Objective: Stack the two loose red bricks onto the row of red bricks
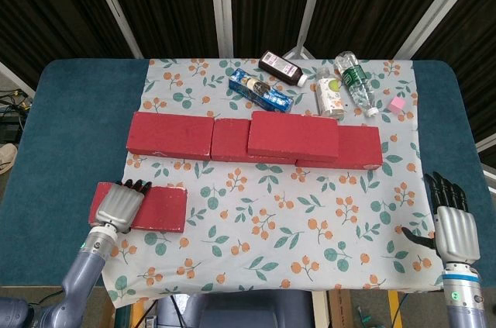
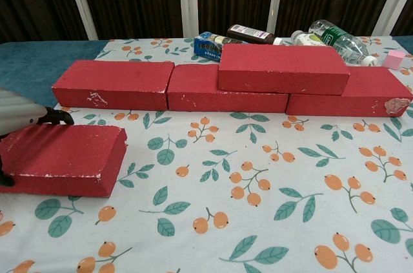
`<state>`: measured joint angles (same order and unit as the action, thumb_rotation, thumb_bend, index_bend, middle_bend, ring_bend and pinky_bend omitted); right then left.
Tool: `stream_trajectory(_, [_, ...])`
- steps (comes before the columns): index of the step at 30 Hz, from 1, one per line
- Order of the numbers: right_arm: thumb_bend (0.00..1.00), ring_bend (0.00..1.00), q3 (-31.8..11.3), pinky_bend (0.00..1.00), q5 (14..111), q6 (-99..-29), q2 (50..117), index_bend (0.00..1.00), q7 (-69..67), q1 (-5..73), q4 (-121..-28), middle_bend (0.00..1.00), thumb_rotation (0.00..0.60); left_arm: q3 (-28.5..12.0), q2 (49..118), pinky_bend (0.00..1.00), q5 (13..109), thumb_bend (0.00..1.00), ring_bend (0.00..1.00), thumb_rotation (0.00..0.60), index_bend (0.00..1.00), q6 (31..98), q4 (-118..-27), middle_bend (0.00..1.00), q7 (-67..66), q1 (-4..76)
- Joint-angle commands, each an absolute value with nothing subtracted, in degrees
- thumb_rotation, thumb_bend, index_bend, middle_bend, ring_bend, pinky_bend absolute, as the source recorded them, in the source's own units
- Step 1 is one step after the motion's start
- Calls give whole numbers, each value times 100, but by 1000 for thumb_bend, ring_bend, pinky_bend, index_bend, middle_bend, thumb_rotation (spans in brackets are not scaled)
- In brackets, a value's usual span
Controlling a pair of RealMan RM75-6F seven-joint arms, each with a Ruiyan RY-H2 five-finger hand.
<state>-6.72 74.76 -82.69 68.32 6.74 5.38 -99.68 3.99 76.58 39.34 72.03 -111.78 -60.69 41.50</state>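
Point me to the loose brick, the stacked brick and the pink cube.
loose brick point(image 1: 159, 209): head view, bare top face right of the left hand.
stacked brick point(image 2: 282, 68): chest view, middle of its front face.
pink cube point(image 1: 397, 104): head view, its top.

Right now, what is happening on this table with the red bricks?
The robot is stacking bricks. One stacked brick already lies on the row of red bricks, over its middle and right part. The left hand rests on the loose brick near the table's front left; whether it grips the brick cannot be told. The right hand is off to the right, open and holding nothing.
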Motion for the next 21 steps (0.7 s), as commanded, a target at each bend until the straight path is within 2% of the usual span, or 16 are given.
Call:
stream_trajectory(1, [0, 0, -675, 0, 7475, -8268, 6835, 0, 675, 537, -9968, 0, 600, 339, 7609, 312, 3915, 0, 229, 600, 193, 7201, -11218, 395, -6052, 4190])
stream_trajectory(7, [0, 0, -687, 0, 7468, -8271, 6848, 0, 695, 532, -9969, 0, 600, -11, 7305, 312, 4023, 0, 244, 600, 180, 7184, -11418, 397, -5872, 4371])
stream_trajectory(13, [0, 0, -713, 0, 7415, -8253, 6875, 0, 738, 541, -9943, 0, 600, -616, 6777, 312, 3588, 0, 250, 600, 183, 6630, -11544, 390, -5671, 4852])
stream_trajectory(17, [0, 0, -752, 0, 7295, -8206, 6919, 0, 804, 561, -9889, 0, 600, -1063, 6454, 312, 3037, 0, 250, 600, 186, 6121, -11555, 381, -5465, 5244])
stream_trajectory(21, [0, 0, -812, 0, 7100, -8104, 6977, 0, 914, 613, -9794, 0, 600, -1358, 6278, 312, 1944, 0, 250, 600, 182, 5846, -11261, 371, -5870, 5943])
